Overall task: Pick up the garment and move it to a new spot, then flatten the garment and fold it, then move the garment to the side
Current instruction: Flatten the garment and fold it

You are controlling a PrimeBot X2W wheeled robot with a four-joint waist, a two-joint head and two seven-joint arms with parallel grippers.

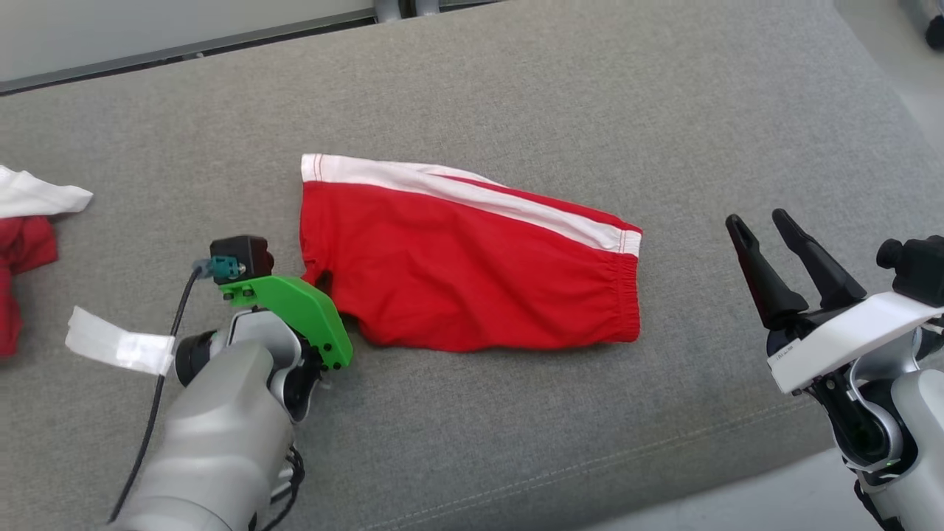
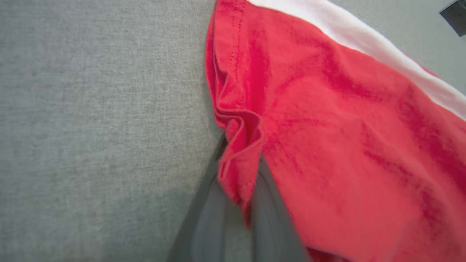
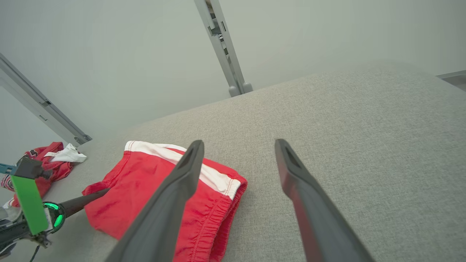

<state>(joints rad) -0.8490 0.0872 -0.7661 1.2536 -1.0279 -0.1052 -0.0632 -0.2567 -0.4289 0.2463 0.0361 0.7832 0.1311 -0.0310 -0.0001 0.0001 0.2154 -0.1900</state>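
The garment is a pair of red shorts with a white side stripe, lying folded and fairly flat on the grey cushion. My left gripper sits at its lower left corner, partly under the green wrist mount. In the left wrist view the left gripper is shut on a bunched fold of the garment, its dark fingers on either side of the fold. My right gripper hovers open to the right of the elastic waistband, clear of the cloth. The right gripper points past the garment.
Another red and white piece of clothing lies at the cushion's far left edge. A white tag hangs on the left arm's cable. The cushion's front edge runs close to both arms. Metal frame posts stand behind the cushion.
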